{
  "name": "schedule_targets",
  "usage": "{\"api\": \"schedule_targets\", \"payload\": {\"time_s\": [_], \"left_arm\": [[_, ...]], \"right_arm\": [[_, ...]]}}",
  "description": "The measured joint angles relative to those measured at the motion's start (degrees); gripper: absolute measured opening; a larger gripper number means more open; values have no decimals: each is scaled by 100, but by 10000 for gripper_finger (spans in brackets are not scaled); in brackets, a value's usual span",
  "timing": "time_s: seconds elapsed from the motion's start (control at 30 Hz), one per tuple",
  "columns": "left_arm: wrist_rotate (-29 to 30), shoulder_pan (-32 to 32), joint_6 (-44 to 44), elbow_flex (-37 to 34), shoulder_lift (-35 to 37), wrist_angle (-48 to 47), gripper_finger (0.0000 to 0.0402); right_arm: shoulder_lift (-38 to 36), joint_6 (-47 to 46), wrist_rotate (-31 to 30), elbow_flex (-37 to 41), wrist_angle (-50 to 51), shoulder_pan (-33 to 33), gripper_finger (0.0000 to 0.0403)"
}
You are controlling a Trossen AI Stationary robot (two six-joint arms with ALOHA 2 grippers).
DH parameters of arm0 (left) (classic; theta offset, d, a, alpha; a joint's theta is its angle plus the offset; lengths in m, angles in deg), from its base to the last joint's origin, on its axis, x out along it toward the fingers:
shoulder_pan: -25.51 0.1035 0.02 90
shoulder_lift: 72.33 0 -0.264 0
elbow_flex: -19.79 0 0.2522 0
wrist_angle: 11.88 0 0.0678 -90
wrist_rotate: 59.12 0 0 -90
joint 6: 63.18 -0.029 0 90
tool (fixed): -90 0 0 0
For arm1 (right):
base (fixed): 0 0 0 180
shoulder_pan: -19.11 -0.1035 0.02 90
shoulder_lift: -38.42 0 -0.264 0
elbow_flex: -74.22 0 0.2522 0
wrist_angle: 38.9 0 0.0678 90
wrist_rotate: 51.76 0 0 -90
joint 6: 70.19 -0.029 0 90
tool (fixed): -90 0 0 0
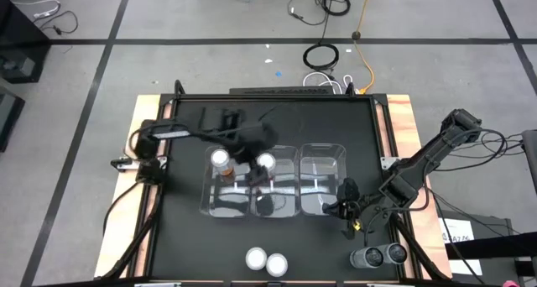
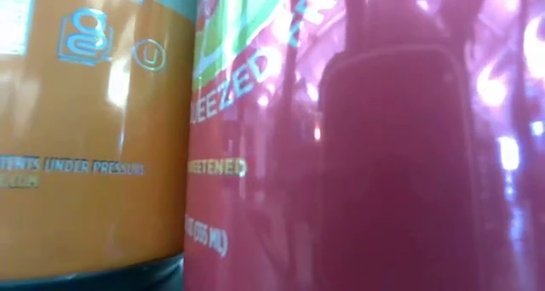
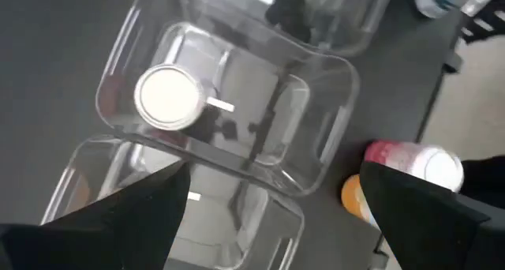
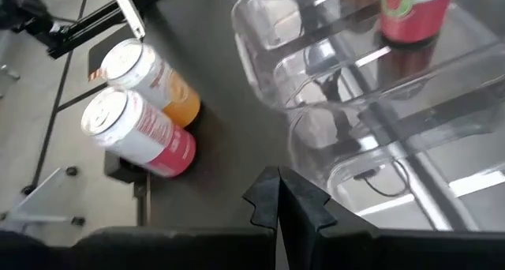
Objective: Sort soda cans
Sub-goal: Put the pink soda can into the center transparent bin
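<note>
- The left gripper (image 1: 262, 180) hangs over the middle bin (image 1: 275, 180) of three clear bins set side by side on the dark worktop (image 1: 180, 237); its fingers (image 3: 134, 211) are spread wide and hold nothing.
- Directly below that gripper a red can (image 3: 167, 96) stands upright inside the middle bin, its pale top facing up. It looks just set down, which would explain the spread fingers above it.
- One bin over from the left gripper, on the side of its own arm, an orange can (image 1: 221, 161) stands upright in the left bin (image 1: 226, 182), so each colour seems to get its own bin.
- The right gripper (image 4: 278, 203) sits low at the outer edge of the right bin (image 1: 322, 178), fingers pressed together on nothing, waiting.
- That right bin shows no can, so it is probably meant for the grey pair.
- Two dark grey cans (image 1: 377, 255) stand together just behind the right gripper, near the worktop's front corner.
- An orange can and a red can (image 4: 142, 132) stand touching at the front edge, well apart from both grippers and outside any bin.
- Four cans are therefore not yet sorted, as judged from this layout.
</note>
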Motion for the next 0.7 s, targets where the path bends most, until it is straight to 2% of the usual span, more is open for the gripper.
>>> {"api": "schedule_targets", "payload": {"time_s": [0.2, 0.33, 0.4, 0.5, 0.7], "left_arm": [[1581, -1370, -925, -153, 117, 15, 380], [2959, -2126, -301, -689, 126, 378, 380], [3457, -2378, -171, -1049, 122, 696, 380], [3728, -2679, -147, -1604, 119, 1563, 380], [3651, -2823, -156, -2692, 119, 2766, 380]], "right_arm": [[-1, -6, 547, 0, -4, 0, 0], [0, -58, 652, 0, -12, -2, 0], [0, -47, 646, 0, -80, 0, 0], [0, -4, 630, 0, -195, 0, 0], [0, 182, 628, 0, -791, 0, 0]]}}
